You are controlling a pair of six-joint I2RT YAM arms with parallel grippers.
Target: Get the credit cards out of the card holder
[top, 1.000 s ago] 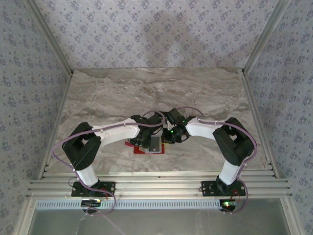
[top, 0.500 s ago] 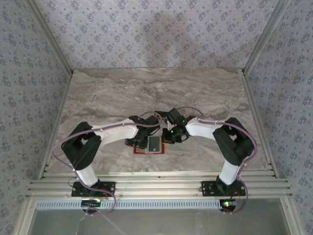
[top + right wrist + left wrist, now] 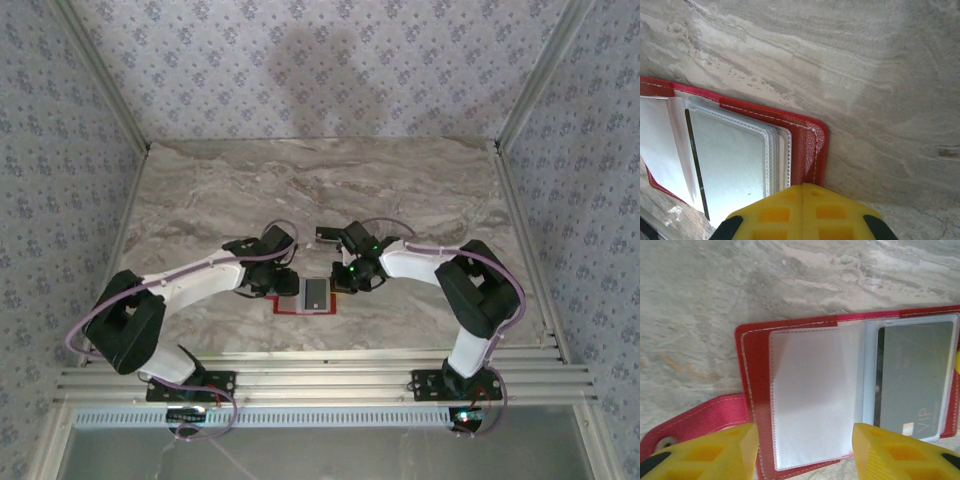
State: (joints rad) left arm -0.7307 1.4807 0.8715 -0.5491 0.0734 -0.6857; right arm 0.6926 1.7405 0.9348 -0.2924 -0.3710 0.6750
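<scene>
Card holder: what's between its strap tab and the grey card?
Left wrist view: one clear sleeve, apparently empty, lies between the strap tab and the grey card, inside the open card holder.

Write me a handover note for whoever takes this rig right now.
Left claw: open, empty, over the card holder, which lies open on the table.
Right claw: shut, at the holder's corner; contact unclear.
Cards: a grey card sits in one sleeve; the facing sleeve looks empty.
Done: holder opened.
Left: pull the grey card, then check the sleeves behind it.
</scene>
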